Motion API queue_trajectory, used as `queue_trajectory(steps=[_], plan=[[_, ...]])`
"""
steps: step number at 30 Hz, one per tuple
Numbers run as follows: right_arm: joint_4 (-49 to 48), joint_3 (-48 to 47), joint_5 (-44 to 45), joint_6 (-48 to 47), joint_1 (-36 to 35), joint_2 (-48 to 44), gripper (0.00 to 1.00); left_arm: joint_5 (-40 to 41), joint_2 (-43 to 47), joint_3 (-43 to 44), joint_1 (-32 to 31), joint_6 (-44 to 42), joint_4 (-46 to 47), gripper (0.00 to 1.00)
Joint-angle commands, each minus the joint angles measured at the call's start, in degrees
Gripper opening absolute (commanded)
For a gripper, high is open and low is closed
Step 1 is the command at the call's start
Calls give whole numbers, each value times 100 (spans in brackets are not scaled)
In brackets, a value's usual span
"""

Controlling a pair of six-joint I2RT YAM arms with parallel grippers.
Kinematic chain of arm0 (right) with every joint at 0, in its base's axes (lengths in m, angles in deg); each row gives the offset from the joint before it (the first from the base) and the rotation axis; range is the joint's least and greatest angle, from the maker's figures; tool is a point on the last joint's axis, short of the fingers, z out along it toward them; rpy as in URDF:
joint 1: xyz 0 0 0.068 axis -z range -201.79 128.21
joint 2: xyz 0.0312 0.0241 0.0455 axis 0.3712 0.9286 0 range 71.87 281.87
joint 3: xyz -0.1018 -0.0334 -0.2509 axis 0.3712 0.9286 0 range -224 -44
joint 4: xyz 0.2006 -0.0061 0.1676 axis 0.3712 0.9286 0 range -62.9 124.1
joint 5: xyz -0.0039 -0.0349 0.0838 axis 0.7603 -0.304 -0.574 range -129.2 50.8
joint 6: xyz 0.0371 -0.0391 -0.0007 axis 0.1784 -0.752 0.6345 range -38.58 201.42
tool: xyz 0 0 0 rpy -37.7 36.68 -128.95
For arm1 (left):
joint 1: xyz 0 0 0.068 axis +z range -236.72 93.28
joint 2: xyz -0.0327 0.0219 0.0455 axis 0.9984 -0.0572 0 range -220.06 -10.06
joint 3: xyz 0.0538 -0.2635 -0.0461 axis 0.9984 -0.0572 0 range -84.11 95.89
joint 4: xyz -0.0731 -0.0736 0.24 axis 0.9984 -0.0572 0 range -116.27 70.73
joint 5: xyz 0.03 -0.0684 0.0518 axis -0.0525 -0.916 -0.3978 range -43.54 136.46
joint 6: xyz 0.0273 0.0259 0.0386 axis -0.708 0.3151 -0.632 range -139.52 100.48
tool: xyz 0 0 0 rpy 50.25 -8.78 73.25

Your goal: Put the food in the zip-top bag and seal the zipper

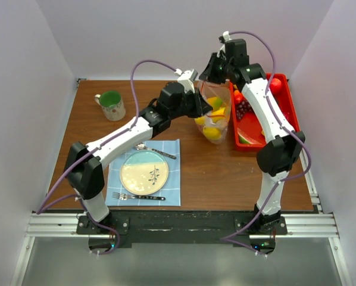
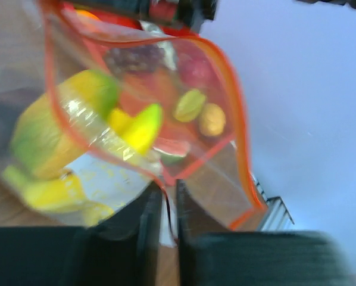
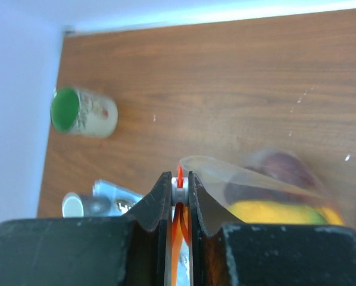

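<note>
We note bag [image 1: 214, 98] held up at far centre, yellow pieces [image 1: 212, 132] inside; grapes [image 1: 242, 109] remain in right tray [image 1: 290, 100]. Left gripper [image 2: 169, 192] narrow on bag edge, right gripper [image 3: 178, 183] pinching zipper [image 3: 177, 238]; mouth unsealed

Tray [image 1: 289, 95] hems the bag's [image 1: 215, 97] right; nearer table [image 1: 219, 173] seems passable.

Top view looks down on the desk [image 1: 214, 173] from behind. Wrist views sit close — all share the zip-top bag [image 1: 212, 95].
</note>
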Motion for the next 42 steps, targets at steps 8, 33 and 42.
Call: queue_trajectory(steps=[8, 33, 42], plan=[[-383, 2269, -1403, -876, -57, -1713, 0, -133, 431, -675, -531, 268, 1313, 48], [-41, 2305, -2036, -1184, -75, -2171, 0, -2926, 1460, -2337, 1491, -2771, 3423, 60], [205, 2780, -1940, -1596, -320, -2821, 0, -3963, 1249, -1985, 1482, -3327, 2922, 58]])
